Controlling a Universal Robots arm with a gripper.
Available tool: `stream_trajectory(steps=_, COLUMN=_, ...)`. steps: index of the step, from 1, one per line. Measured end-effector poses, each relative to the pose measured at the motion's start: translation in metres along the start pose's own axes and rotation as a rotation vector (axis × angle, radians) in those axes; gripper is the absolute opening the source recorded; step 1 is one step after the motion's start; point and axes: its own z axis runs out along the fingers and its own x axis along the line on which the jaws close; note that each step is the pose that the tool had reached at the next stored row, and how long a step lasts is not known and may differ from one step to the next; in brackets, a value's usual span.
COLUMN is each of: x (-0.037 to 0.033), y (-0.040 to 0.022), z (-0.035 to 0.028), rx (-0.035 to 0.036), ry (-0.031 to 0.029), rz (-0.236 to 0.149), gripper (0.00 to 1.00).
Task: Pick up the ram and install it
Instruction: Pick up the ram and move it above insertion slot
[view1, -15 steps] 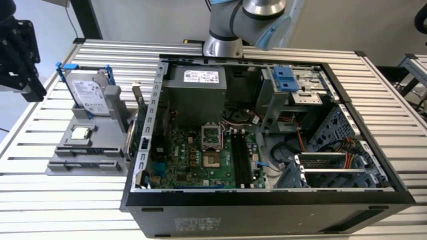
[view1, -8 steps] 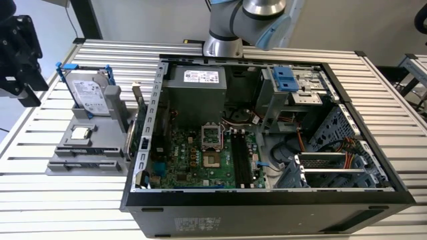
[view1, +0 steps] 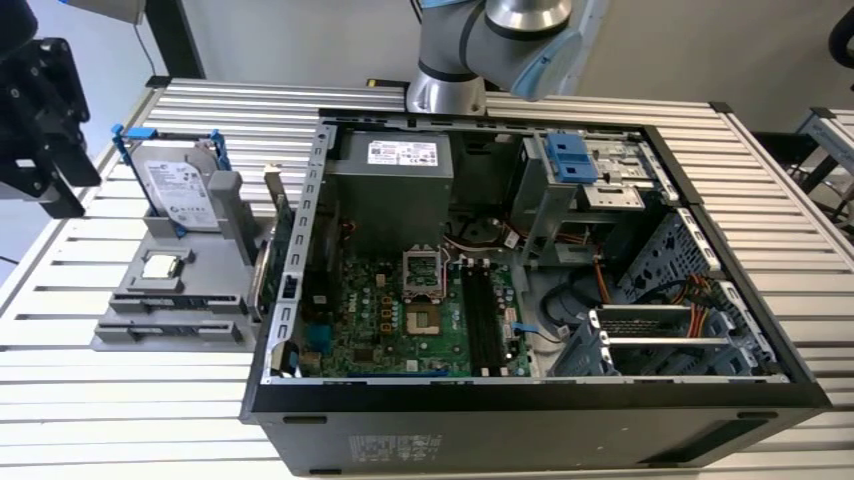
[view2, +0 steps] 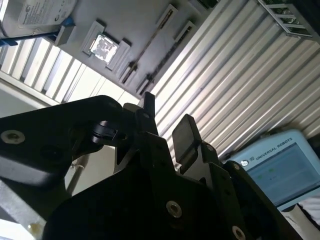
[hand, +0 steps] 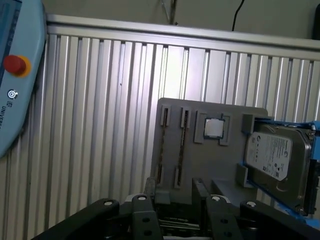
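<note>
Two black fingers (view2: 185, 132) of the gripper (view2: 166, 114) stand apart in the second wrist view, with only air between them, so the gripper is open at a moderate width and it carries nothing. It hangs above the slatted table (view1: 120, 400) and looks toward the gray holder (view1: 167, 325), which sits in the left part of the exterior view, beside the open computer case (view1: 534, 415).

The ram (view1: 278, 225) stands on its long edge in a slot of this holder, at the end away from the hard drive. In the first wrist view I believe it is the thin line (hand: 161, 147) running along one slot, seen edge-on, but I cannot tell this for sure. On the same holder are the hard drive (view1: 178, 190) with blue brackets and the small processor chip (view1: 162, 266).

Inside the case, near the lower middle of the exterior view, the long black memory slots (view1: 482, 315) on the green motherboard (view1: 380, 320) look empty.

As I judge it, the task is at its very beginning. The ram is not grasped and not lifted, and the fingers do not touch it. The whole of the picking and the whole of the installing are left to do.
</note>
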Motion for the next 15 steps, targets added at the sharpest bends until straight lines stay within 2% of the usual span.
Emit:
stream_trajectory(steps=9, x=-0.0001, y=0.0000, z=0.0024, rx=0.0010, ry=-0.0001, rz=0.008, gripper=1.00)
stream_trajectory(steps=10, x=0.0000, y=0.0000, z=0.0092, rx=0.0016, ry=0.0001, rz=0.010, gripper=1.00)
stream_trajectory(steps=11, x=0.0000, y=-0.0001, z=0.0121, rx=0.0016, ry=0.0001, rz=0.011, gripper=1.00)
stream_trajectory(steps=15, x=0.0000, y=-0.0001, z=0.0146, rx=0.0017, ry=0.0001, rz=0.012, gripper=1.00)
